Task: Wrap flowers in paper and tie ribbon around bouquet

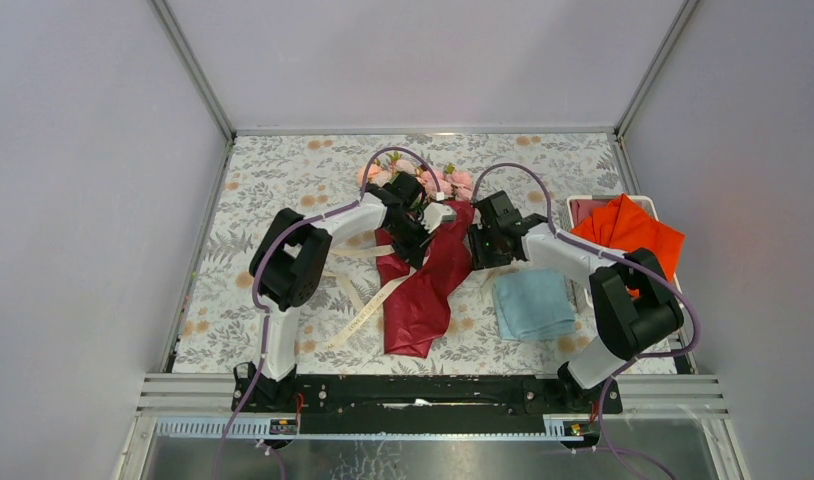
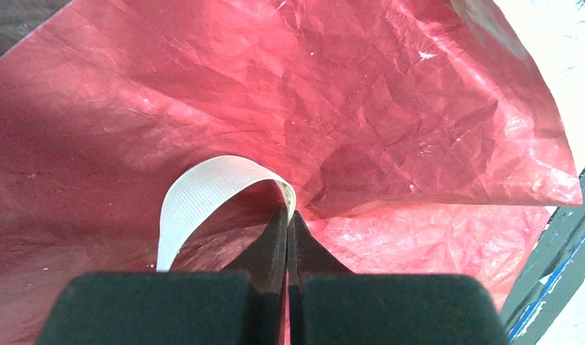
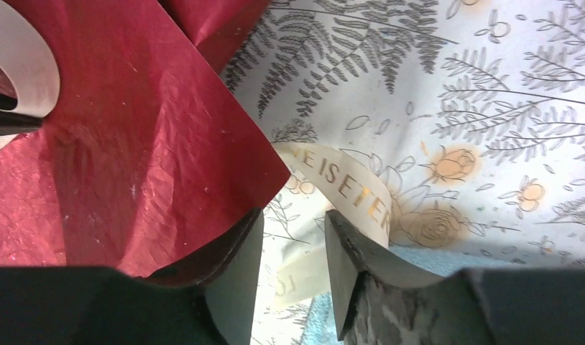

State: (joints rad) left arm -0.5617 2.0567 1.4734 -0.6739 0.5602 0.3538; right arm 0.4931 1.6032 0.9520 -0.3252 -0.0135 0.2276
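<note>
plainly, the weak spot is the long cream flat ribbon (image 2: pixel 203 187). the left tool (image 2: pixel 287 215) has its jaws pressed together on a fold of it, right against the crinkled dark crimson wrapping paper (image 2: pixel 311 93). the right tool (image 3: pixel 295 219) stands part-way apart, gripping nothing — a printed stretch of ribbon arches over 1 of its fingers. if that tool closes badly it may catch the paper's edge, or miss the limp band. a hard pull from the left could tear the thin sheet or loosen the roll. the loosely rolled bouquet (image 1: pixel 423 300) lies mid-way on the fern-printed worktop (image 1: pixel 283 170), with pale pink rose-like flowers (image 1: pixel 461 182) poking out at its far end. the paper looks glossy and wrinkled — the ribbon finely ribbed, soft and curling.
</note>
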